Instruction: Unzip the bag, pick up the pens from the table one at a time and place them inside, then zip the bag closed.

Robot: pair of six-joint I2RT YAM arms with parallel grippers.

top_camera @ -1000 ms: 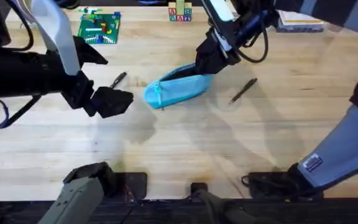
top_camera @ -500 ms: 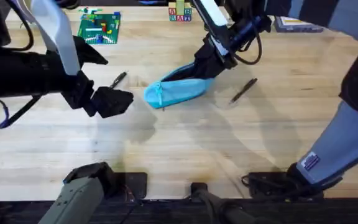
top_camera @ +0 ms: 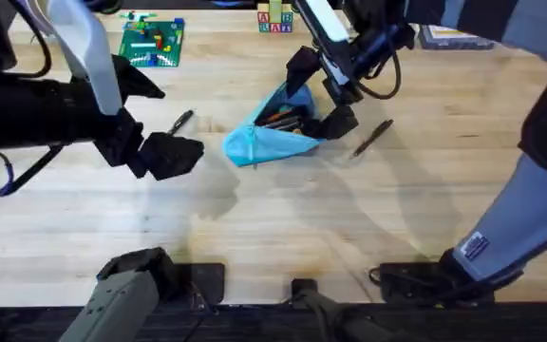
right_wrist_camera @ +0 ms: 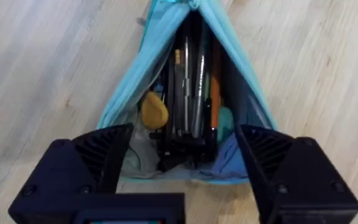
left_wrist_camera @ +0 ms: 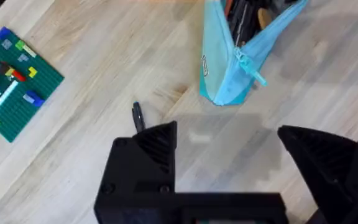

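Change: the bag [top_camera: 272, 136] now gapes into a wide wedge where half a second ago it lay as a slim, only partly open shape under the right arm
Bag position: centre of the upper half of the overhead frame, its pointed zipped end aimed lower left, the open mouth toward the upper right
Bag contents: the right wrist view looks straight into the mouth, where several dark pens, an orange one and a yellowish lump already lie
Right gripper [top_camera: 316, 93]: fingers spread wide, one either side of the mouth; they appear to hold the opening apart, though actual touch on the fabric cannot be made out
Left gripper [top_camera: 171, 155]: spread and empty, left of centre in the overhead frame, hovering above the table [top_camera: 254, 228] in the same spot as a second ago
Pen by the left [top_camera: 181, 120]: on the wood just above the left gripper, well apart from the bag
Pen by the right [top_camera: 372, 138]: on the wood just right of the bag's mouth, slanted
Meaning: unzipping looks done, so the work likely turns to fetching pens; both loose ones are still out
Risk: the mouth may sag shut once the right fingers let go
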